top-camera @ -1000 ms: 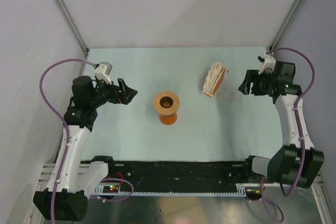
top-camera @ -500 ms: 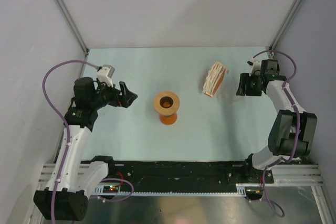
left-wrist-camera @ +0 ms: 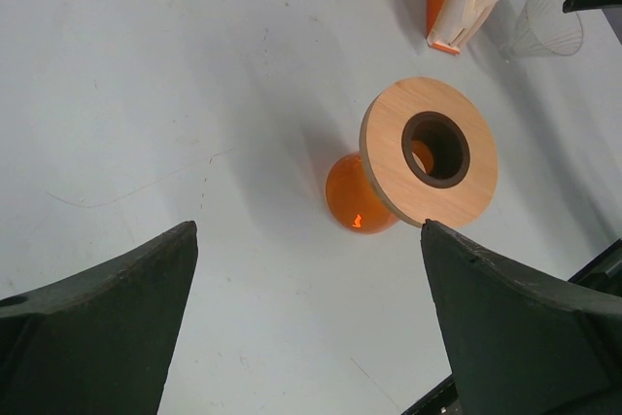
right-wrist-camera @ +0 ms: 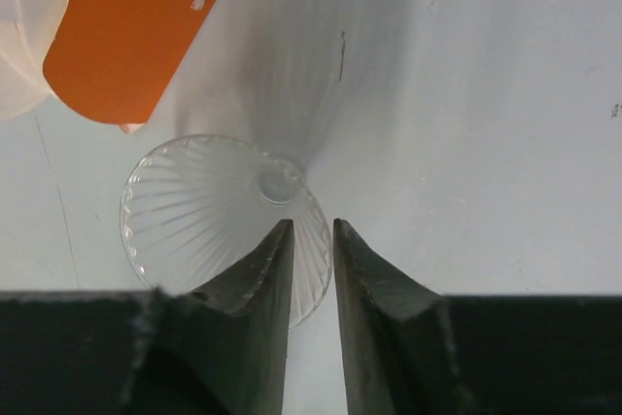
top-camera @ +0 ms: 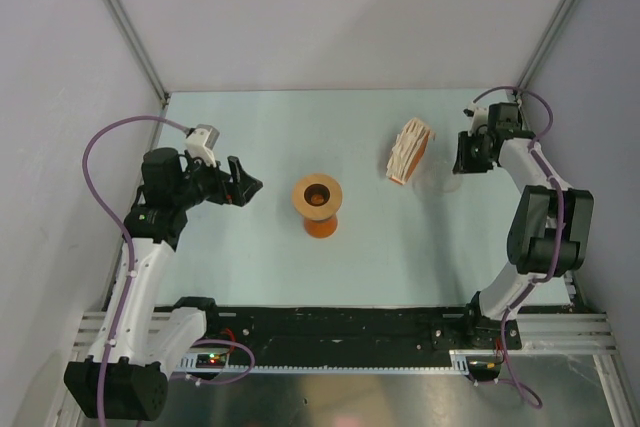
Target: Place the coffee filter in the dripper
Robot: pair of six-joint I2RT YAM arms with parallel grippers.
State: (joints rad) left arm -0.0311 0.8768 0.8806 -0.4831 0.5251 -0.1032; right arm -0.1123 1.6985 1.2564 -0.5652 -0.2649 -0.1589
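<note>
The right gripper [right-wrist-camera: 312,225] sits low over the table [top-camera: 250,267], its two dark fingers drawn nearly together. Between them runs the rim of the coffee filter [right-wrist-camera: 209,211], a translucent whitish ribbed cone standing upright with its open mouth toward the wrist camera. The fingers straddle that thin wall, but I cannot tell whether they press on it. Just beyond the filter lies the orange-backed stack of filters [right-wrist-camera: 136,26], tipped on the table. Behind the gripper the wrist points left, the forearm runs back along the table's right edge, and the elbow is folded high above the base at the near right corner.

The left gripper [left-wrist-camera: 308,228] hangs with its fingers spread wide and nothing between them. It faces the dripper [left-wrist-camera: 384,157], a tan wooden ring with a dark centre hole, perched on the orange vessel [left-wrist-camera: 352,211] at mid-table and well apart from the fingertips. The left wrist is about level, and the arm leans up from the near left corner under a looping purple cable [top-camera: 95,152].
</note>
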